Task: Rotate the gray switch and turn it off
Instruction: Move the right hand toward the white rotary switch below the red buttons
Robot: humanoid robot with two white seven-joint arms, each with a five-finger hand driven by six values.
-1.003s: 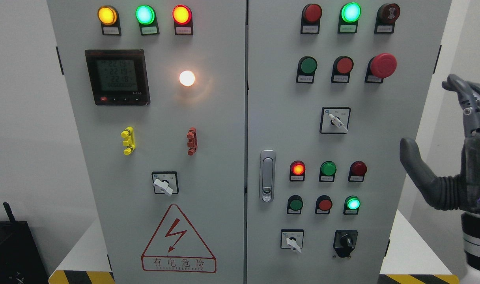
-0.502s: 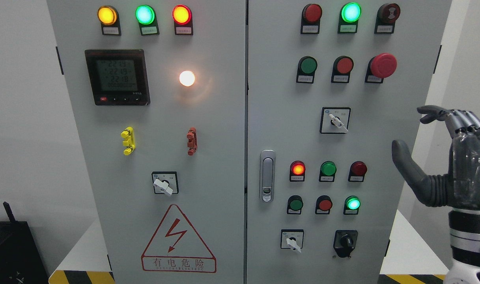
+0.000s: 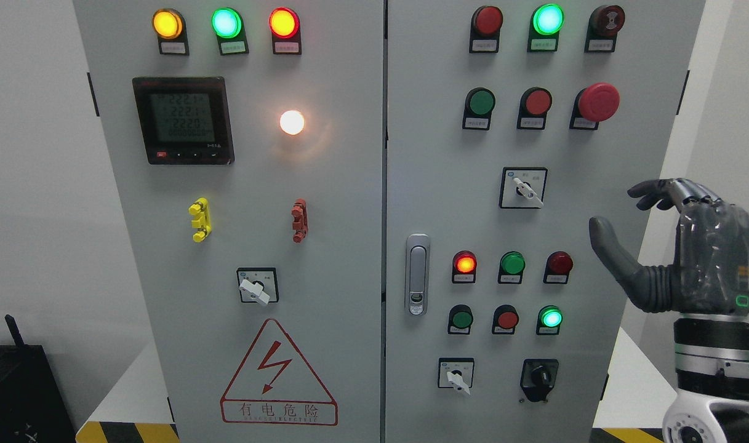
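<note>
Right robot hand [image 3: 669,252], fingers curled and empty; gray rotary switch [image 3: 522,187] at its ten o'clock, lever pointing five o'clock.

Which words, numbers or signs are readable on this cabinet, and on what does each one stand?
"有电危险": red warning triangle with a lightning bolt, left door.
"222.1", "222.1", "222.0" (approximately, digits faint): meter screen.
Line of Latin letters under the Chinese text: too small to read.
Small labels under the lamps and buttons: too blurred to read.
Marks on the switch plates: too small to read.
</note>
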